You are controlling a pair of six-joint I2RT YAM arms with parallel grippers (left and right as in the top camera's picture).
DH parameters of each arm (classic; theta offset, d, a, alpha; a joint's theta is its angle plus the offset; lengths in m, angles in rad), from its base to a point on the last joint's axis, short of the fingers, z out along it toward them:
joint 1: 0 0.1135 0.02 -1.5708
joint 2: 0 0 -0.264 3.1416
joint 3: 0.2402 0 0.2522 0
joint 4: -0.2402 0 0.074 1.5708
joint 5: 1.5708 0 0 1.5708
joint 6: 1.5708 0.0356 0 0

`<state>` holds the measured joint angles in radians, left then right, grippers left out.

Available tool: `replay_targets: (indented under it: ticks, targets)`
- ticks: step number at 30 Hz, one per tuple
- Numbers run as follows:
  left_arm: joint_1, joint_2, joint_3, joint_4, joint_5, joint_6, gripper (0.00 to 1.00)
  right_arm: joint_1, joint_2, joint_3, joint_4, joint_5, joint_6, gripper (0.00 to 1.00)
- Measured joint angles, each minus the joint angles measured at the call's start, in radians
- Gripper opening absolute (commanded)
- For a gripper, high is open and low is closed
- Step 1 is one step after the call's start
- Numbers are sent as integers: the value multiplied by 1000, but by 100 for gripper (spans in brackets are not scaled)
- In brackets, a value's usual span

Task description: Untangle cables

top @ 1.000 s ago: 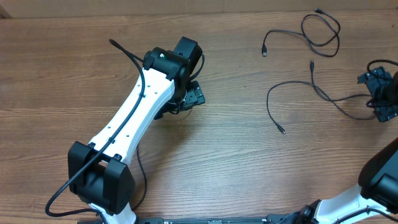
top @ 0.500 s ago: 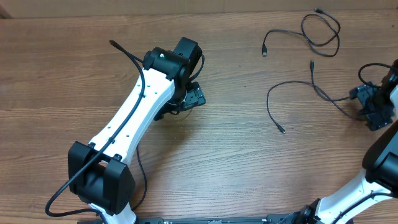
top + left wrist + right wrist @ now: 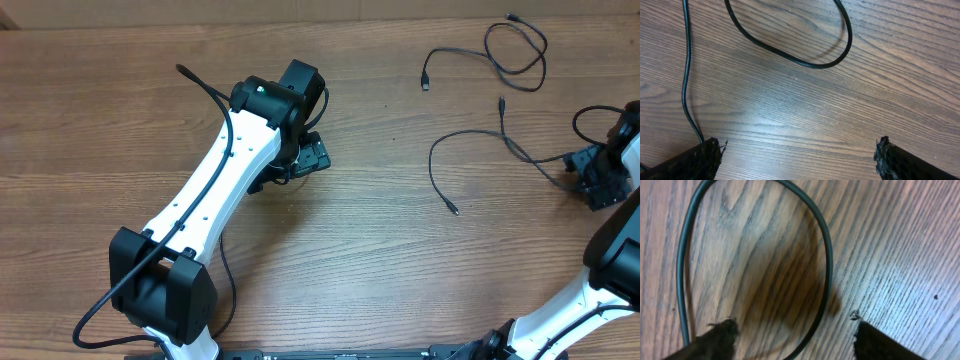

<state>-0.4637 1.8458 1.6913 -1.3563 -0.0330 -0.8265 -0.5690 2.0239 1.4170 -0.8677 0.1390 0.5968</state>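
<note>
Wood-grain table (image 3: 380, 260) all round, thin black cables (image 3: 431, 158) strewn top right in the overhead. Only the right wrist view shows a cable loop (image 3: 827, 255) lying between the right gripper's (image 3: 792, 330) parted fingers, not clamped. The left gripper (image 3: 800, 157), its arm stretched mid-table, gapes wide, pointing down at the wood.

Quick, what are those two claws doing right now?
Left gripper: open, empty.
Right gripper: open, a cable lying between its fingers.
</note>
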Motion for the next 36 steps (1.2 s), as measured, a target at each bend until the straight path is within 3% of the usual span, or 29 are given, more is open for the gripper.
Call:
replay_targets:
  ticks: [5, 15, 23, 36]
  targets:
    - [0, 0, 0, 0, 0, 0, 99, 0, 16, 0, 3, 1, 5, 65]
    - [0, 0, 0, 0, 0, 0, 100, 0, 45, 1, 33, -18, 4, 44]
    - [0, 0, 0, 0, 0, 0, 100, -6, 49, 1, 113, -143, 2, 5]
    - [0, 0, 0, 0, 0, 0, 100, 58, 60, 2, 263, -356, 29, 4]
